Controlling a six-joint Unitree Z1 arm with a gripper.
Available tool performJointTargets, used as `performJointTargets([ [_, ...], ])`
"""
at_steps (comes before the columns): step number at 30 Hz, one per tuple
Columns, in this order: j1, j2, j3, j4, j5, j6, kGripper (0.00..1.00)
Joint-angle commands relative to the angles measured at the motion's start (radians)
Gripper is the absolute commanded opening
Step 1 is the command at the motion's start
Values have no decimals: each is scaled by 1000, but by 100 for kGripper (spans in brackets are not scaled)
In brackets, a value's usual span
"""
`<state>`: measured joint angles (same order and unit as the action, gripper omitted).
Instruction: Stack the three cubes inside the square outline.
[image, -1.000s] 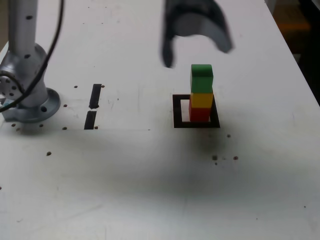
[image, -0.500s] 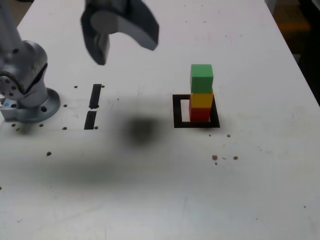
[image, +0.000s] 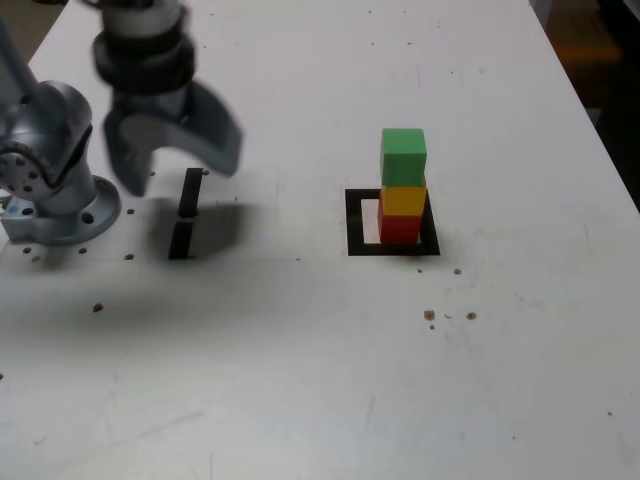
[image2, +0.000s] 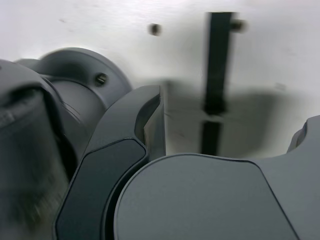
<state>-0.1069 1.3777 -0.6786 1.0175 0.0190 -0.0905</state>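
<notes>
The gripper (image: 172, 168) hangs above the white table (image: 300, 380) with its jaws spread apart and nothing between them. Directly beneath and just beside it, toward the exterior view's right, lie two short black strips (image: 186, 212), end to end; its shadow falls across them. In the wrist view the same strips (image2: 216, 80) show between the dark gripper (image2: 235, 145) fingers, with the table surface behind. The arm's grey base (image: 55, 190) stands close to the gripper on the exterior view's left. Well apart from the gripper, toward the exterior view's right, stands a single upright column of three cubes: the red cube (image: 400, 228) at the bottom on the table, the yellow cube (image: 404, 200) resting on it, the green cube (image: 403, 156) on top. The column sits inside the square outline (image: 356, 222), toward that outline's side farther from the gripper. The gripper touches none of the cubes. Small dark specks (image: 430, 316) dot the table nearer the camera than the column.
</notes>
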Motion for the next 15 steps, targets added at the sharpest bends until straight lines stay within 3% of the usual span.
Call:
performJointTargets([
  [1, 1, 0, -3, -20, -2, 4, 99],
  [15, 1, 17, 10, -53, -6, 7, 100],
])
